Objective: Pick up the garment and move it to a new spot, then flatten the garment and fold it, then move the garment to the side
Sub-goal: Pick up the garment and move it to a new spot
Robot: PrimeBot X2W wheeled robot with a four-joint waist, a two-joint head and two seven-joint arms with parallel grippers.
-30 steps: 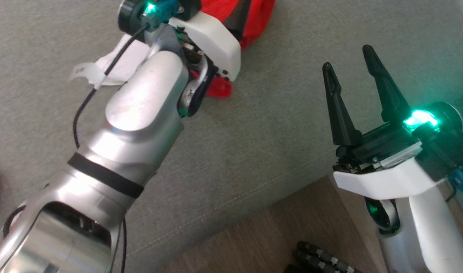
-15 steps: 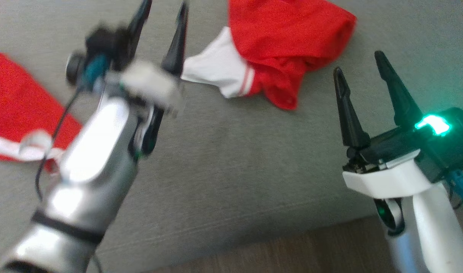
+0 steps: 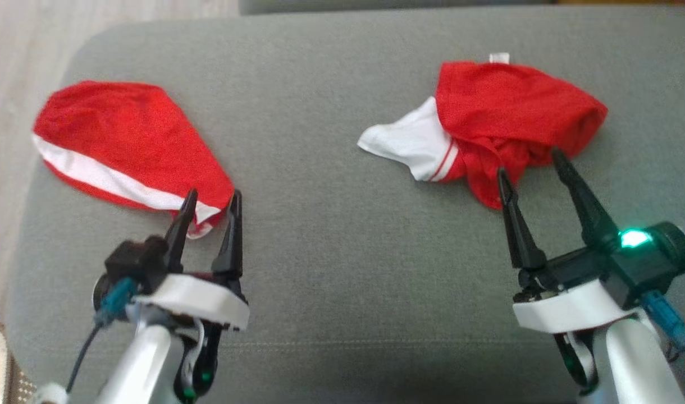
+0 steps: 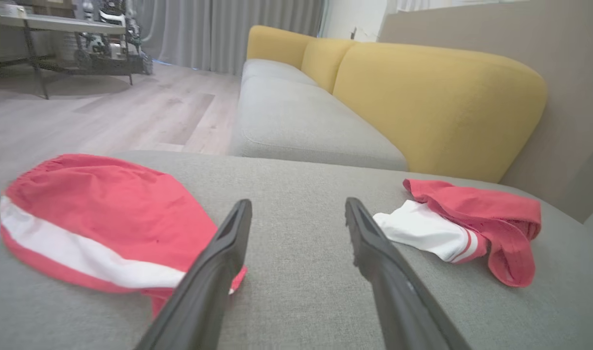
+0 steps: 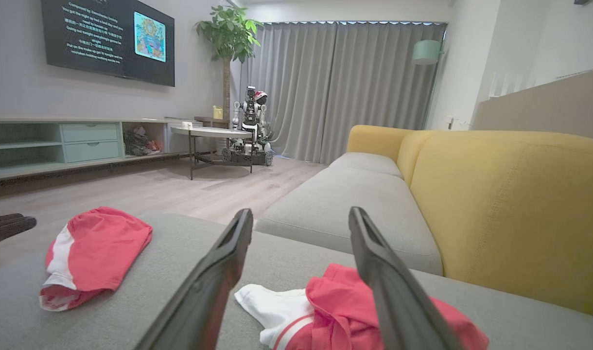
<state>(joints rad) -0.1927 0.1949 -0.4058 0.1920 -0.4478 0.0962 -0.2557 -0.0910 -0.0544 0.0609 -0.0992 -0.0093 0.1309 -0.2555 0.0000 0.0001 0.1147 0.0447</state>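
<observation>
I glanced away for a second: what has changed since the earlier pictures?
The left gripper has drawn back from over the crumpled garment to near the corner of the flat garment, fingers open, holding nothing. The head camera also lifted, so the clothes' shift in the picture is no real move. The right gripper stays open and empty; both garments stay on the cushion.
</observation>
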